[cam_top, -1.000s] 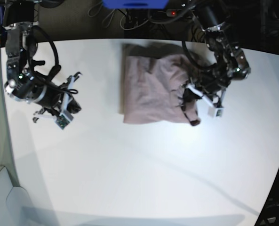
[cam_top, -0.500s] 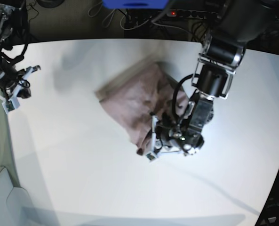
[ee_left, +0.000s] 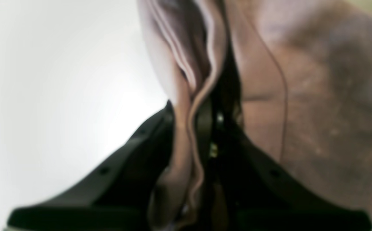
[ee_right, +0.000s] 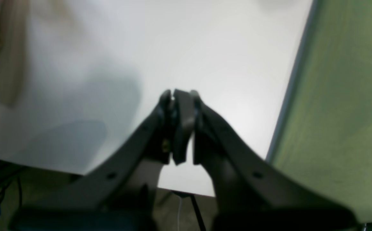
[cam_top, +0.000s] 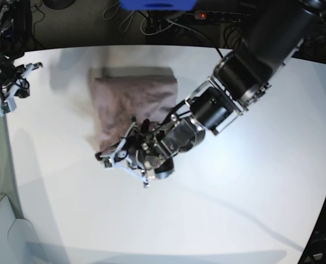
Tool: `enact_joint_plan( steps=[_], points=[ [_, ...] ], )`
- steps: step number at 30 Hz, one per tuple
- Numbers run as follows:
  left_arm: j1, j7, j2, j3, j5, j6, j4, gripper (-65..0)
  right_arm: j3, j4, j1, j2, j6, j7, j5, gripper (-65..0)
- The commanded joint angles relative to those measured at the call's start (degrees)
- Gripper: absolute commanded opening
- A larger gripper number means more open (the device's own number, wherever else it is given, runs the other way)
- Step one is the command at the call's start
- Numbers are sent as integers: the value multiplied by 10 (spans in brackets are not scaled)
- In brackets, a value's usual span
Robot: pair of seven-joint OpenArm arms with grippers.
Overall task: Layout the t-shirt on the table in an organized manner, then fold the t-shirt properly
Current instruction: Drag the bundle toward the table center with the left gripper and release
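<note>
Mid-table: left gripper [cam_top: 114, 157] pinching the t-shirt's [cam_top: 131, 99] near edge, cloth layers bunched between its jaws. Shirt lies folded on the table [cam_top: 250, 209]. Right gripper [ee_right: 180, 106] pressed together, empty, at table's edge. Judgement: drag low, keep layers stacked.

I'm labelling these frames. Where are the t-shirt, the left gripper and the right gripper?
t-shirt [cam_top: 132, 96], base view, flat upper panel.
left gripper [ee_left: 194, 128], left wrist view, fingertips pinching fabric.
right gripper [ee_right: 181, 102], right wrist view, closed fingertips.
</note>
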Motion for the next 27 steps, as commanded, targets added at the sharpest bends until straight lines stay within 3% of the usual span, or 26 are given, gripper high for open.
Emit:
enact_joint_plan(
  steps=[1,5,7,13,16,19,22,27],
  points=[
    [-23,-7,4,4,1,6,9,-646,4,11,1,7,2,10,7,-626],
    [-27,-2,1,8,8,6,11,-639,4,11,1,5,2,10,7,-626],
    [-26,-2,1,5,36,6,11,-592,4,11,1,5,2,10,7,-626],
    [-22,-1,2,-64,104,7,30,-308,2,11,0,5,2,10,7,-625],
    [-10,-1,-1,-121,130,6,81,-228,1,11,-10,5,2,10,7,-625],
    [-1,5,-6,-180,155,2,132,-229,1,11,-9,5,2,10,7,-625],
    [28,63,-20,-232,174,1,191,-229,0,11,-5,5,2,10,7,-625],
    [112,93,-65,-278,176,0,292,-229,-23,11,20,5,2,11,7,-624]
  ],
)
